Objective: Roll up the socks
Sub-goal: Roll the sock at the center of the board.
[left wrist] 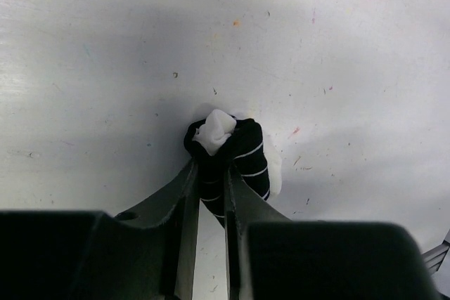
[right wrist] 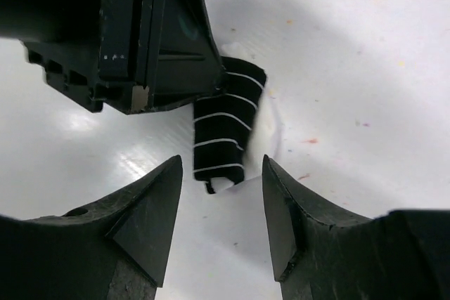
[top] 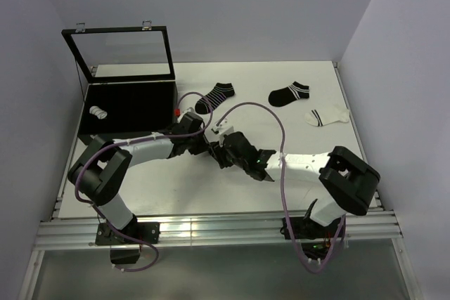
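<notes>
A small rolled sock bundle [left wrist: 239, 152], black with thin white stripes and a white part poking out, lies on the white table. My left gripper [left wrist: 211, 173] is shut on it, the fingers pinching its near end. In the right wrist view the same bundle [right wrist: 223, 128] sits just beyond my right gripper [right wrist: 221, 170], which is open and empty, with the left gripper's body [right wrist: 140, 33] above it. In the top view the two grippers, left [top: 209, 145] and right [top: 226, 147], meet mid-table and hide the bundle.
Two flat black striped socks [top: 215, 95] [top: 289, 93] and a flat white sock [top: 327, 115] lie at the back of the table. A black box [top: 130, 107] with its lid [top: 123, 50] open stands at back left and holds a rolled bundle [top: 98, 112].
</notes>
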`<state>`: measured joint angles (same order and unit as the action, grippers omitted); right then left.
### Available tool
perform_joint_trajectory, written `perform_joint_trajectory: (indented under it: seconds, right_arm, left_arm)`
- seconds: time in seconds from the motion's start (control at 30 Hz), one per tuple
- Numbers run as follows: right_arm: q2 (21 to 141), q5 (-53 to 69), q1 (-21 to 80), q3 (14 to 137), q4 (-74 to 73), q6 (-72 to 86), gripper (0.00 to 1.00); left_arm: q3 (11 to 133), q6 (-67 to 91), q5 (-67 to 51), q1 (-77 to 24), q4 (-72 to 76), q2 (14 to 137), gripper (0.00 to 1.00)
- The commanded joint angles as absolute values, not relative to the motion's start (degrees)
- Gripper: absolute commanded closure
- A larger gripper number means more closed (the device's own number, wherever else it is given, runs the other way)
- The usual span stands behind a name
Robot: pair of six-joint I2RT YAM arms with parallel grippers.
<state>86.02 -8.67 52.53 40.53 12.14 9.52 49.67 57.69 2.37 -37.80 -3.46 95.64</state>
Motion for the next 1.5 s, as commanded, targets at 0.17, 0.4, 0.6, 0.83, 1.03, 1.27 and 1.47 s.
perform_joint_trajectory:
  seconds: [0.17,0.4,0.6,0.83,1.03,1.27,1.47]
  right_arm:
    - [92.28,-25.92,60.99,42.63,16.08,-1.12,0.43]
    - [98.08,-30.75,63.89,45.00,16.79,-3.60,0.47]
    - [99.41,-29.97,63.90,45.18,16.44,-2.11,0.84]
    - [94.06,-15.49,58.46,41.84,15.12,7.53,1.00]
    - [91.15,4.02,48.27,38.68,16.78,15.28,1.00]
    - [94.38,23.80,40.61,35.51,26.08,24.86,1.00]
    - [99.22,36.02,35.96,34.98,34.96,34.35,1.00]
  left_arm:
    - [50.36,55.02,1.85,-37.79,-10.63,98.35,0.86]
    - [50.54,54.93,1.15,-37.79,-10.55,98.00,0.87]
    - [50.36,54.93,0.97,-37.79,-10.63,97.21,0.85]
    - [48.43,56.95,3.59,-37.62,-10.20,92.82,0.47]
    - [44.30,61.16,7.73,-37.26,-8.18,84.65,0.16]
    - [36.23,68.46,7.30,-37.44,-0.63,78.05,0.16]
    - [37.61,68.64,6.94,-39.72,1.94,81.46,0.17]
